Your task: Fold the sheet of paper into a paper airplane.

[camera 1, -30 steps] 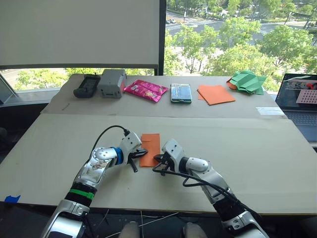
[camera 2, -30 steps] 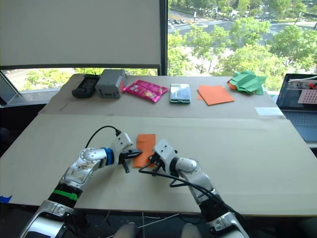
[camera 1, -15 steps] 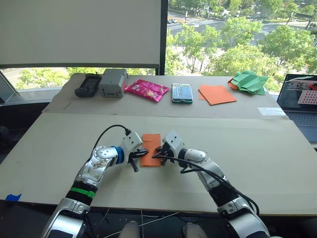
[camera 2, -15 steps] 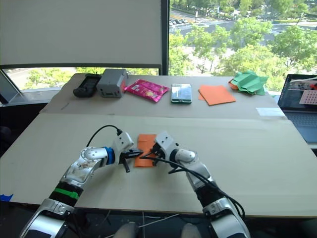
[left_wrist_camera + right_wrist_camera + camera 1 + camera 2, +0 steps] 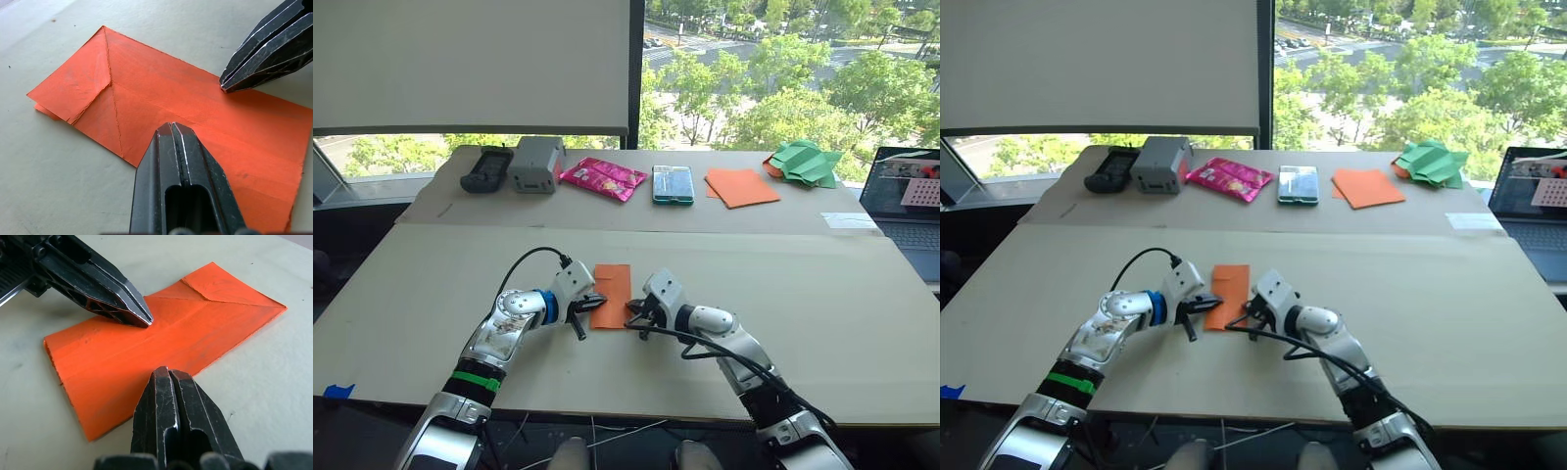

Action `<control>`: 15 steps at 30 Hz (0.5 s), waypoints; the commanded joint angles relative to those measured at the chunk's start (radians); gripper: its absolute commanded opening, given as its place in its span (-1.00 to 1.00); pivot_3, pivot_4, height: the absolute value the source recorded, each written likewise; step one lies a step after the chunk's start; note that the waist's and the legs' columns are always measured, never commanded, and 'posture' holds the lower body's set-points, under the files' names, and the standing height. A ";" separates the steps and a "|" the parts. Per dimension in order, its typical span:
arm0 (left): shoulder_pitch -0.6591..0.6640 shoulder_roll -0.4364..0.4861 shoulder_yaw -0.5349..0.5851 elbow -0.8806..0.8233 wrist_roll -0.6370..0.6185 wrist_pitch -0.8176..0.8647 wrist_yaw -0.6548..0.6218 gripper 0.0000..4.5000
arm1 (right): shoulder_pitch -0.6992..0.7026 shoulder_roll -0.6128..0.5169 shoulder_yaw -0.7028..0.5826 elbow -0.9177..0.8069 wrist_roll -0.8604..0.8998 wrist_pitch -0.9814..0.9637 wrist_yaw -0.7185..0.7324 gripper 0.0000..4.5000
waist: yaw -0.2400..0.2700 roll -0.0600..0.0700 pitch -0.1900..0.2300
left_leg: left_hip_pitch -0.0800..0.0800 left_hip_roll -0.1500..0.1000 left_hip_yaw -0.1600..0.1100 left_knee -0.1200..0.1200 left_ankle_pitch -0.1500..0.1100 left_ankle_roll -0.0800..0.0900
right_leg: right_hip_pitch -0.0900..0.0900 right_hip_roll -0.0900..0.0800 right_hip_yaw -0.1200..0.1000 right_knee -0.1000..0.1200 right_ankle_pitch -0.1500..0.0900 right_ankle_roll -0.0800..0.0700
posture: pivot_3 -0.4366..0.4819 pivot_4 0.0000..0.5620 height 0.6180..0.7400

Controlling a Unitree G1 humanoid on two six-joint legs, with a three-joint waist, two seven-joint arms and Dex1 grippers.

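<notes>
Paper: the creased bright orange sheet of paper is lying flat on the near tan tabletop, folded into a narrow rectangle running away from the robot, between the two grippers.
Folds: the left wrist view is showing a long centre crease and a small folded flap at the sheet's squared-off far end; a second layer is peeking out under that end.
Left gripper: the left gripper is sitting at the sheet's left edge, fingers pressed together with no gap, tip resting on or just above the paper; nothing is clamped between them.
Right gripper: the right gripper is sitting at the sheet's right edge near the near corner, fingers likewise closed flat against each other, gripping nothing; I cannot tell whether its tip is touching the paper.
Spacing: the two tips are facing each other across the width of the sheet, apart.
Far table: along the back a black handheld device, a grey box, a pink foil packet, a phone-like slab with a teal edge, a smooth flat orange sheet and a crumpled green paper shape are lying in a row.
Right edge: an open laptop is standing well apart from the work.
</notes>
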 commanded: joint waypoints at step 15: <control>0.003 0.008 -0.030 0.045 0.038 0.012 -0.014 -1.00 | 0.111 -0.100 0.143 -0.076 0.014 0.164 0.130 -0.98 | -0.001 -0.001 -0.003 | 0.000 0.000 0.000 0.000 -0.001 -0.002 | 0.000 -0.001 -0.001 -0.001 -0.001 0.000 | -0.05 -0.47 0.38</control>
